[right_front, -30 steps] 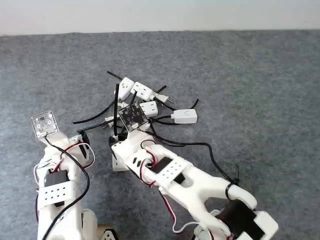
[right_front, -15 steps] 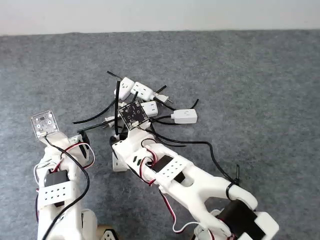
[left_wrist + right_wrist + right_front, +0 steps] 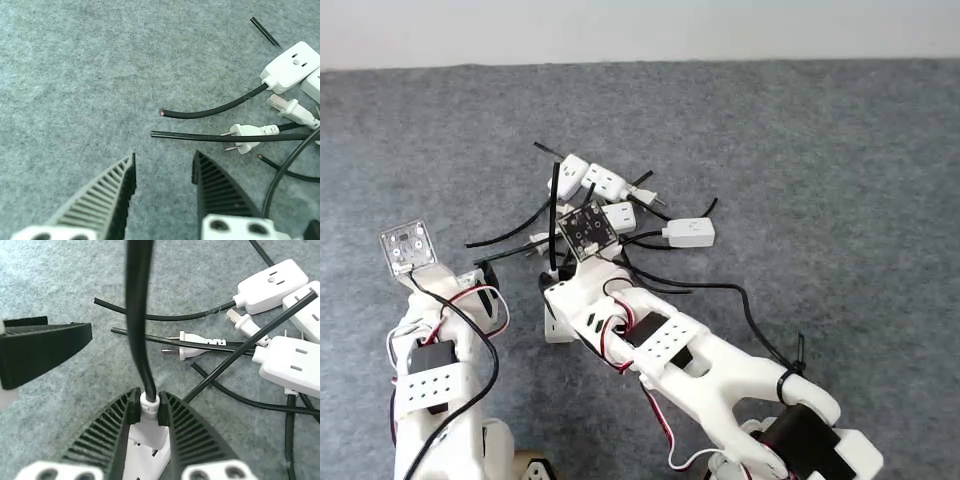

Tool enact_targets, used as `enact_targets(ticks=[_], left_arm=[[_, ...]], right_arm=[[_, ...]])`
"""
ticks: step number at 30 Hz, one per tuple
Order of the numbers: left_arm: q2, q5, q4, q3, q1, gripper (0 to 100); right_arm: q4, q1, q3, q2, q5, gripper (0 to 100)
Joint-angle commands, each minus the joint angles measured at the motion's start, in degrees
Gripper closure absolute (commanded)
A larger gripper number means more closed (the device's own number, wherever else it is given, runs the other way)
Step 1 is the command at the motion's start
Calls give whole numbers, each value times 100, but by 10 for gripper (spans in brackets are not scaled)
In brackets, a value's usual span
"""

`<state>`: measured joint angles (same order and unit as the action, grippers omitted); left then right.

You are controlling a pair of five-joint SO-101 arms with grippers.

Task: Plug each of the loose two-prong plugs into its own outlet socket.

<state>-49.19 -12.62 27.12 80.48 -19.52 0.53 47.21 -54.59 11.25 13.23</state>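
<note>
I have the right hand (image 3: 148, 397) clamped on a white two-prong plug (image 3: 149, 432), its thick black cord (image 3: 137, 305) rising straight out between the fingers. That plug sits right at the face of a white outlet socket under the right hand, on the arms' side of the heap of white plastic outlet sockets (image 3: 600, 190) on the grey carpeted table (image 3: 820, 140). The left hand (image 3: 163, 159) hangs with its fingers apart and nothing between them, off to the heap's side, near its trailing cords.

As I judge it, the task is barely begun. Every socket face I can see, such as the white rectangular socket (image 3: 272, 284) at the heap's edge, shows bare slots, so I count no plug seated. A second white two-prong plug (image 3: 250, 137) lies flat beside the heap with its prongs free. A third white plug (image 3: 292, 110) lies next to it, nearer the sockets. What is left is to seat the plug I hold, then pick up and seat the others. My right arm hides part of the heap, so I cannot vouch for that part.
</note>
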Motion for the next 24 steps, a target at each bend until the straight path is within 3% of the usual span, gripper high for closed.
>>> enact_targets(ticks=[1,24], left_arm=[[-97,-18,-149,-57,-26,830],[-97,-18,-132,-48,-26,830]], right_arm=[[31,-40,105,31,53,991],[57,-40,167,-171,26,991]])
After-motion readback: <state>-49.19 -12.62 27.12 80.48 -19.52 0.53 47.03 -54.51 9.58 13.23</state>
